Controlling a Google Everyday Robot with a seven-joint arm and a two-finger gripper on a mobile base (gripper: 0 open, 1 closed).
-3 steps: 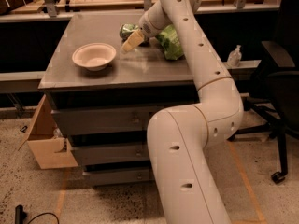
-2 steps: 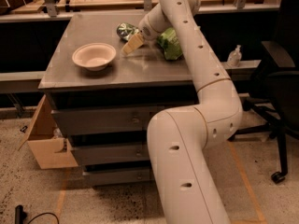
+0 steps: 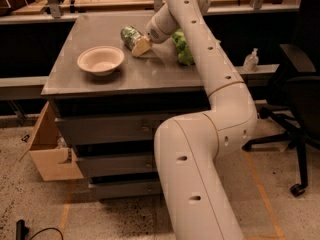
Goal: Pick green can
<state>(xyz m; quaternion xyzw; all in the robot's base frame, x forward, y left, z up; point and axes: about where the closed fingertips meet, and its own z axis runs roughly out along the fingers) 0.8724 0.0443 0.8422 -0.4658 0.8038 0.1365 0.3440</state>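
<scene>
One end effector (image 3: 140, 46), low over the bench (image 3: 90, 84), nosed right up against the green can (image 3: 130, 35), which lies on its side at its ten o'clock, toward the back of the top. Wide or narrow? Cannot tell from this angle. Reads as the closing-in step of the pick, grasp not yet made. Next up, most likely: settle around the can's body, close firmly, lift straight up. Worth minding the roll, round and lying down as it is.

Out at three o'clock of the end effector, a crinkled green snack bag (image 3: 183, 46), partly hidden behind the white arm (image 3: 220, 84), near but apart from the can. At eight o'clock of the can, a pale bowl (image 3: 100, 60), upright, well apart from the approach. Nothing between end effector and can. Off the bench, a cardboard box (image 3: 50, 154) low at seven o'clock and an office chair (image 3: 300, 79) far out at three.
</scene>
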